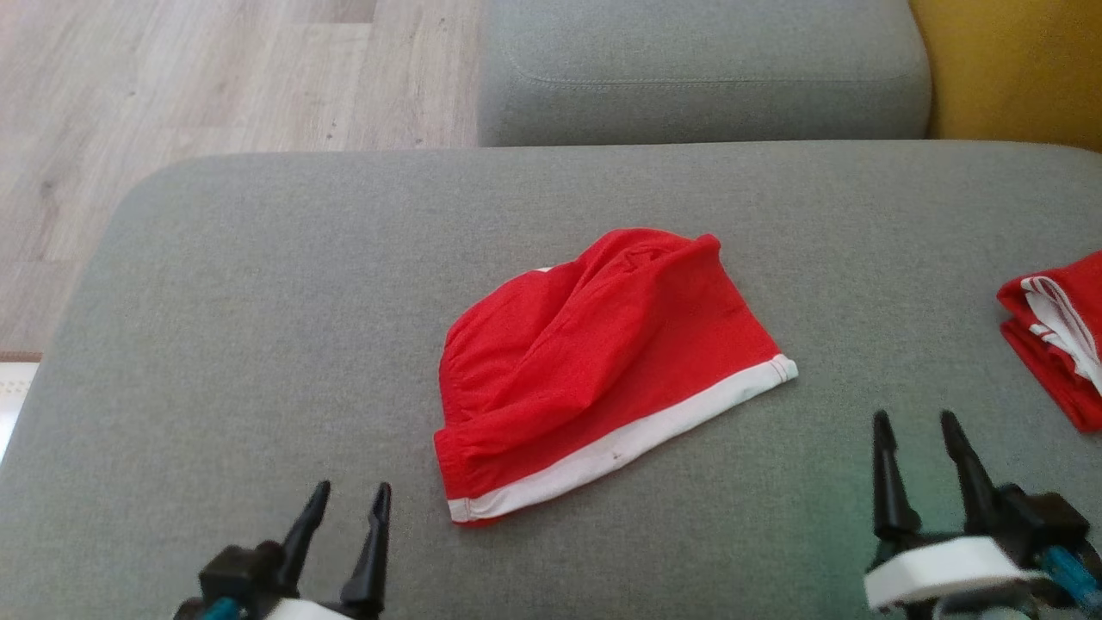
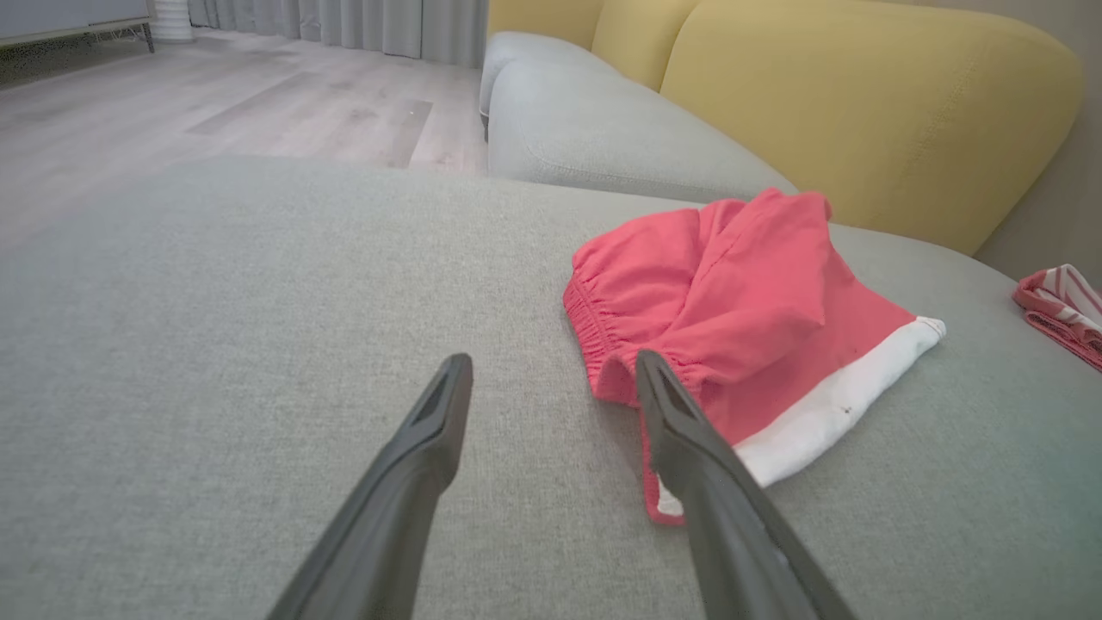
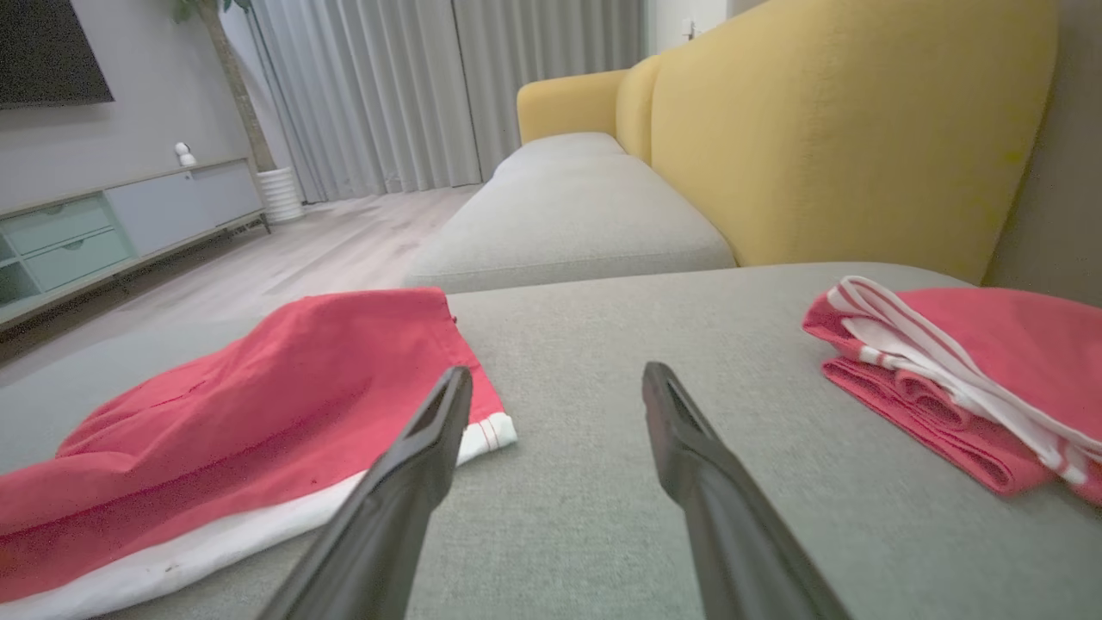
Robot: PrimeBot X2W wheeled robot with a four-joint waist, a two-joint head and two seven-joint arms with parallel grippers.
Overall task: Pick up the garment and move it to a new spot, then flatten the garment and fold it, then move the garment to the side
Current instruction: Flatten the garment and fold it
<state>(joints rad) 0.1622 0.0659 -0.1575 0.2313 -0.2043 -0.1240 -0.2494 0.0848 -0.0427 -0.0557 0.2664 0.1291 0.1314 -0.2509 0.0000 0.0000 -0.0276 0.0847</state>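
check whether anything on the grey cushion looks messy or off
The red garment in the middle of the grey cushion is rumpled: a raised ridge of cloth runs through it, and it lies askew. Its white band has a few small dark specks. The second red garment at the right is folded.

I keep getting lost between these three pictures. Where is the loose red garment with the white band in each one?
Head view: red garment lies mid-picture on the grey cushion.
Left wrist view: red garment lies right of centre.
Right wrist view: red garment lies at lower left.
Shared landmark: folded red-and-white garment, at the right edge in all three.
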